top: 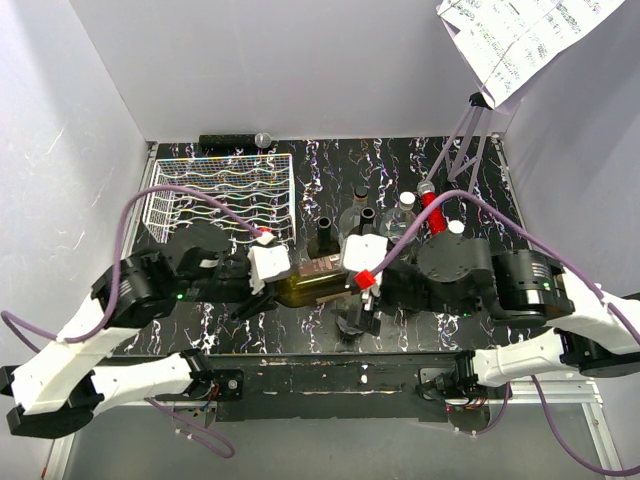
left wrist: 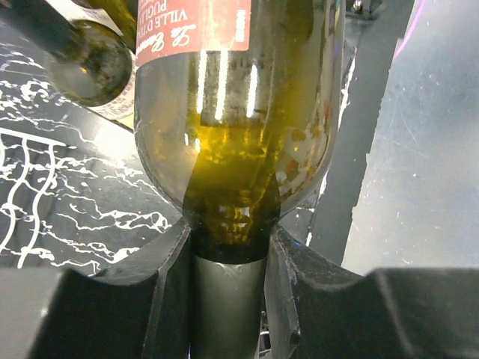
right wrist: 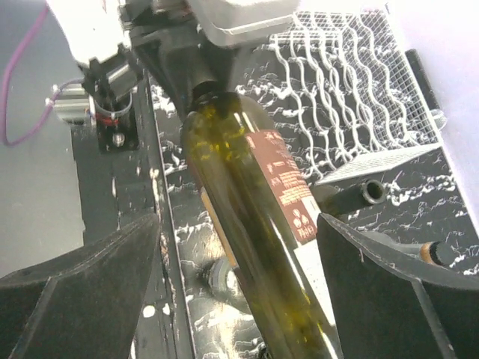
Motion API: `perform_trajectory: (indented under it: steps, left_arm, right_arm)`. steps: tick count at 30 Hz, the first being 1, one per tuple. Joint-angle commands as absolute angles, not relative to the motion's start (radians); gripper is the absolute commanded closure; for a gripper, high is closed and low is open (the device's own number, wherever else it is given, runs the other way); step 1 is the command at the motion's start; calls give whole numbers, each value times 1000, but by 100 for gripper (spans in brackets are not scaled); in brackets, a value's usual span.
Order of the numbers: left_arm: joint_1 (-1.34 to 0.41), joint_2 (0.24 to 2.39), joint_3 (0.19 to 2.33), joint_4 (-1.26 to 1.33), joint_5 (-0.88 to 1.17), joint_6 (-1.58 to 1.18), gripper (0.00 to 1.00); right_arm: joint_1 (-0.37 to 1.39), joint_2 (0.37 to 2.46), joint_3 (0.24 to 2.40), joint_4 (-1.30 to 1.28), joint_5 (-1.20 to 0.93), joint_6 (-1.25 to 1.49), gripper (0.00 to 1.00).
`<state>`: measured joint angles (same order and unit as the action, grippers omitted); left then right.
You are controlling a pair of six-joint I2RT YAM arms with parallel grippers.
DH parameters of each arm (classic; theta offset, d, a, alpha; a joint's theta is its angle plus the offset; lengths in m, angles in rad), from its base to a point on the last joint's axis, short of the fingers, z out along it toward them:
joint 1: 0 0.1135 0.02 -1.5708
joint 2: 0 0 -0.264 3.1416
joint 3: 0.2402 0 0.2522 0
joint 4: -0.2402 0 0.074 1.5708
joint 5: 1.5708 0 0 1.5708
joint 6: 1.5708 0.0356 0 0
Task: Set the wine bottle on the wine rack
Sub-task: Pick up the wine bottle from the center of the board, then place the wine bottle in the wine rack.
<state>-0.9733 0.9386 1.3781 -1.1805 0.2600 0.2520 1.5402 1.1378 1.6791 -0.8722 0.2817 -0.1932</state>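
Observation:
The green wine bottle (top: 315,285) with a red label lies roughly level above the table's front middle, held between the two arms. My left gripper (top: 268,268) is shut on its neck; in the left wrist view the fingers (left wrist: 168,269) clamp the neck (left wrist: 228,247) and the body (left wrist: 232,134) fills the frame. My right gripper (top: 362,270) is open, its jaws wide on either side of the bottle's body (right wrist: 254,224) without touching. The white wire wine rack (top: 225,195) stands at the back left, empty, and shows in the right wrist view (right wrist: 352,82).
Several other bottles stand right of the rack: dark ones (top: 325,235), a clear one (top: 405,210), a red-capped one (top: 432,205). One bottle (left wrist: 90,60) sits close to the held one. A black cylinder (top: 230,141) lies by the back wall. White walls enclose the table.

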Motion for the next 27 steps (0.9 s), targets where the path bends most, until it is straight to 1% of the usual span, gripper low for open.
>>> perform_trajectory:
  steps: [1, 2, 5, 7, 10, 13, 16, 19, 22, 27]
  left_arm:
    - [-973, 842, 1456, -1040, 194, 175, 100]
    - [-973, 850, 1475, -1039, 117, 131, 100]
    - [-973, 910, 1571, -1108, 72, 36, 100]
    - [-973, 864, 1530, -1048, 16, 8, 100]
    - [-973, 805, 1473, -989, -139, -72, 100]
    - [-973, 821, 1470, -1032, -311, -152, 100]
    - [-973, 842, 1454, -1116, -567, -309, 100]
    - [-971, 792, 1335, -1141, -728, -449, 100]
    - [-971, 746, 1254, -1179, -793, -581, 100]
    - [-971, 736, 1131, -1281, -804, -762, 100]
  right_arm:
    - [1546, 1066, 1695, -686, 342, -173, 7]
    - [1546, 1059, 1704, -661, 351, -175, 7]
    - [1546, 1045, 1732, -614, 382, -175, 7]
    - [1546, 1037, 1736, -583, 400, -176, 7]
    - [1546, 1034, 1729, -578, 416, -176, 7]
    - [1546, 1038, 1724, -591, 434, -160, 8]
    - [1546, 1040, 1709, -592, 452, -152, 8]
    - [1546, 1042, 1698, -595, 465, -152, 8]
    - [1546, 1045, 1686, -595, 471, -152, 8]
    - [1546, 1061, 1686, -617, 543, -155, 8]
